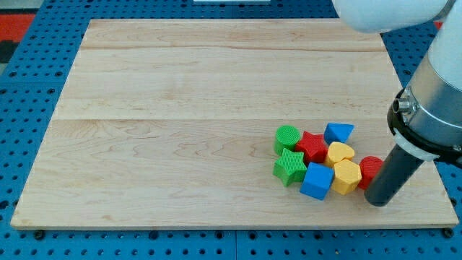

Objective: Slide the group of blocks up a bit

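A tight group of blocks lies at the view's lower right on the wooden board. It holds a green round block, a red star, a blue wedge-like block, a yellow heart, a green star, a blue cube, a yellow hexagon and a red round block. My tip is the lower end of the dark rod, just below and right of the red round block, touching or nearly touching it.
The arm's grey and white body fills the view's right side above the rod. The board's right edge runs close to the blocks. A blue pegboard surrounds the board.
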Available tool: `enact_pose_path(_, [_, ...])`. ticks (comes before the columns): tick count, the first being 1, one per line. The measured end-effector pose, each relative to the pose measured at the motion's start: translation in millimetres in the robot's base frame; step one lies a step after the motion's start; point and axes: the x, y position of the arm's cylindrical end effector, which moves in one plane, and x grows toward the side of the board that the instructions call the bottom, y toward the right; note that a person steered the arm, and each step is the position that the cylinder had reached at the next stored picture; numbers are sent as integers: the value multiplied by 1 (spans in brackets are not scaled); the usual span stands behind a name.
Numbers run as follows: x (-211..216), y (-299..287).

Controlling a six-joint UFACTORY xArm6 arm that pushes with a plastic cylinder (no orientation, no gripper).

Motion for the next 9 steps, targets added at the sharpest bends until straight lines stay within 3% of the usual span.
enact_pose_path(2, [-17,-52])
enact_pose_path(5, [-24,-44])
enact_pose_path(9, [-21,-114])
